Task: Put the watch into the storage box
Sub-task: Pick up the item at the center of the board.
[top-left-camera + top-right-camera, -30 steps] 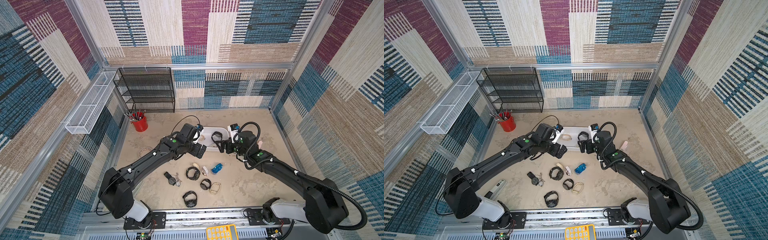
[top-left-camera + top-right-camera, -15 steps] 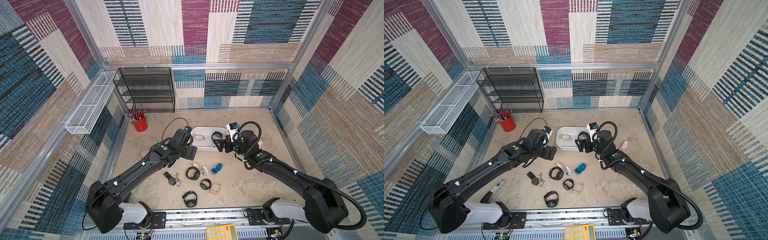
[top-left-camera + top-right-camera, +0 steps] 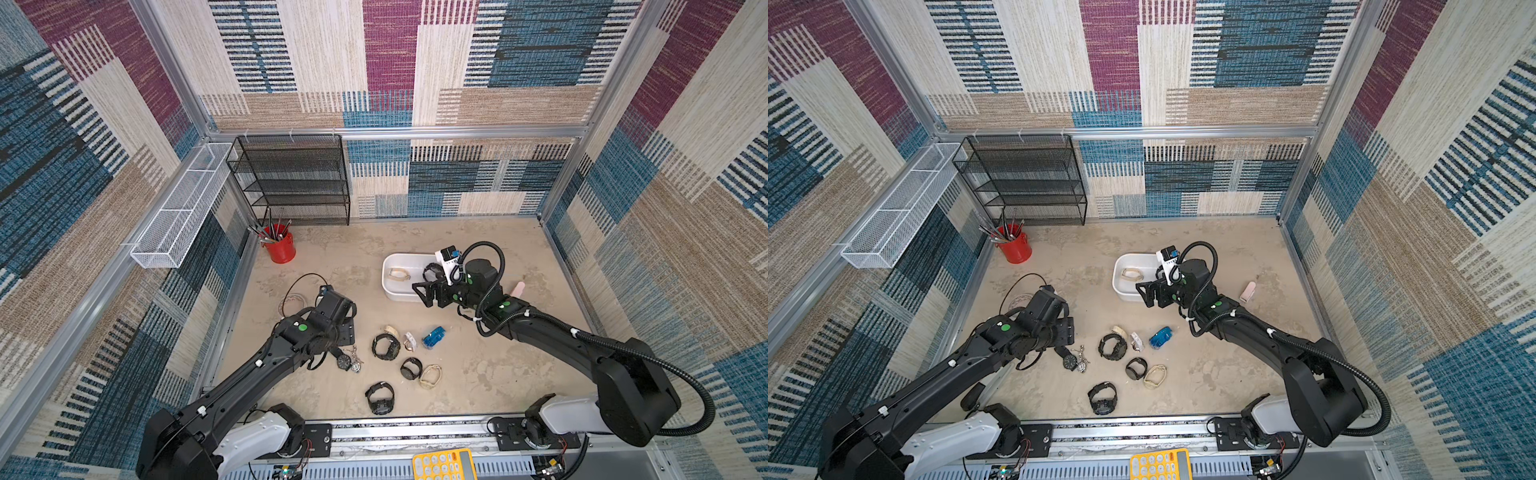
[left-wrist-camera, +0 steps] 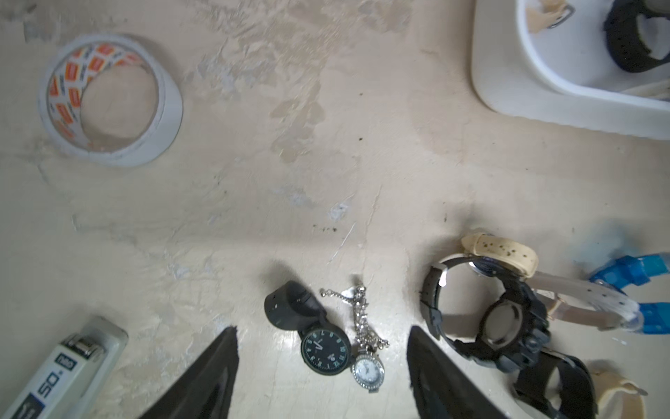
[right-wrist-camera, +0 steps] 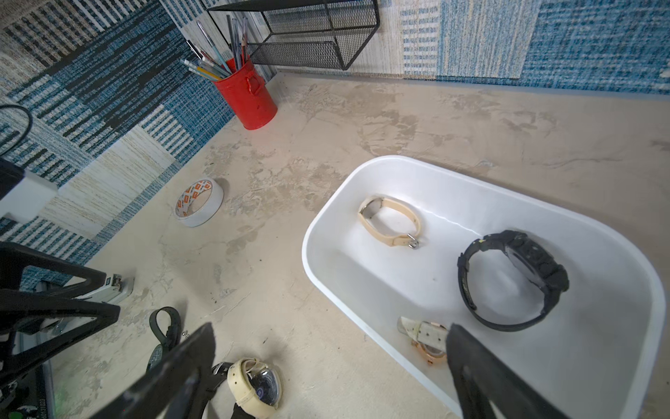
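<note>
Step in hand, as we read it: pick the black analog watch off the table w/ the left gripper, then carry it over to the storage box. To do it well we'd centre on the round case, not the strap loop, and come straight down so both fingers reach the table either side of the case before squeezing. The silver chain watch lies touching the case, so we'd bias the pinch to catch the black one only, or the chain prob gets dragged along. The chunky black sport watch sits just outside one finger, on the silver watch's side; we'd keep clear of it. Lift slow, check nothing dangles. Left fingers: apart, fairly wide, straddling the black watch + the silver one, touching neither as far as we can tell, holding nothing. The right gripper: fingers fully apart, empty, hovering over the near rim of the box. The box sits further back on the table, on the right arm's side, well apart from the target watch. It already has 3 in it: a tan-strap watch, a black digital watch and a white-strap watch by the near wall, so we'd drop into the bare middle
</note>
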Motion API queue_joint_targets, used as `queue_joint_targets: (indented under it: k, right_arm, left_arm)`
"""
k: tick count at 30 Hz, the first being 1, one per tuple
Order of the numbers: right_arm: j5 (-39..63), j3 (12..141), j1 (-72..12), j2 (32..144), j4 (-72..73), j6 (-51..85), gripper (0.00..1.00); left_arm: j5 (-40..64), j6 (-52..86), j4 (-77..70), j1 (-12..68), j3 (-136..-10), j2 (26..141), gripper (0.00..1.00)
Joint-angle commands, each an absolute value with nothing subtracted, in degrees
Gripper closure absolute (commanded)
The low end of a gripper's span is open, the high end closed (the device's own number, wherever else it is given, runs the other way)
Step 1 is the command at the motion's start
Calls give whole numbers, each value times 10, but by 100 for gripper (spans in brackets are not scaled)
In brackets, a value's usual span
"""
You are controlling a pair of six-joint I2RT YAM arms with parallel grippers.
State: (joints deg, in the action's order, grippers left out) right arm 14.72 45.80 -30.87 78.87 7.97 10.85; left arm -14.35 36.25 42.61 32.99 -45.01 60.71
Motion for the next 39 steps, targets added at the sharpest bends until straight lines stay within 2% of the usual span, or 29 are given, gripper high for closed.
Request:
queue_joint_targets:
  k: [1, 8, 25, 39]
  right_arm:
    - [142, 463, -318, 789, 100, 100, 0]
    - [146, 464, -338, 788, 103, 84, 0]
    - [142, 457, -354, 782, 106, 81, 0]
    - [146, 460, -356, 789, 108, 81, 0]
  left_arm:
    - [-104, 429, 446, 312, -422, 585, 27]
    - [-55, 452, 427, 269, -371, 572, 31]
    - [-16, 439, 334, 248, -360, 668, 39]
    - [-20, 418, 312, 245, -366, 714, 56]
